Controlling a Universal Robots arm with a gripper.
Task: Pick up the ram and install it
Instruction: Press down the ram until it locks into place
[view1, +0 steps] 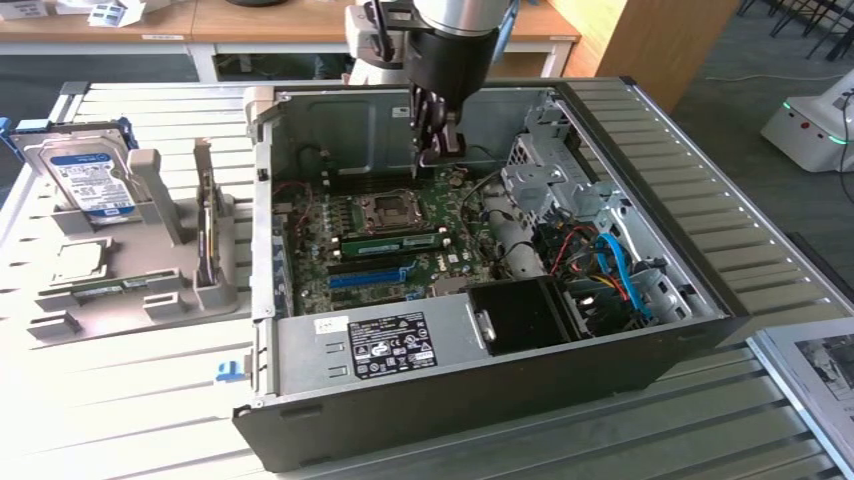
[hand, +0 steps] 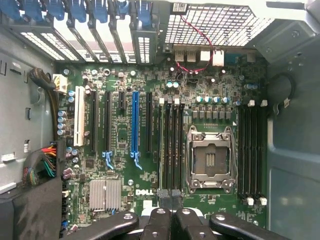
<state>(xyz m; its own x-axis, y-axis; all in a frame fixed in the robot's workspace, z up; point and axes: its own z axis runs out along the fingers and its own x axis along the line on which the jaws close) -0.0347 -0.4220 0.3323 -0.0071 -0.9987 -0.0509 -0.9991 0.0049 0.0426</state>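
Hanging over the motherboard (hand: 150, 175), jaws pressed together, empty; ram (view1: 390, 243) sits slotted, its ends indistinct.

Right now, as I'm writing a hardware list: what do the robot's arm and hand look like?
The arm ends in a silver-grey cylinder above a black housing. The hand is black, with slim dark fingers and black linkage bars carrying round metallic pivot pins.

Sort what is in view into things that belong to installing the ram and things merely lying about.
Belong to the job: ram, standing in a slot of the motherboard; gripper, fingers shut, over the board inside the open computer case.

Lying about: hard drive; grey rack; blue clip, all outside the case.
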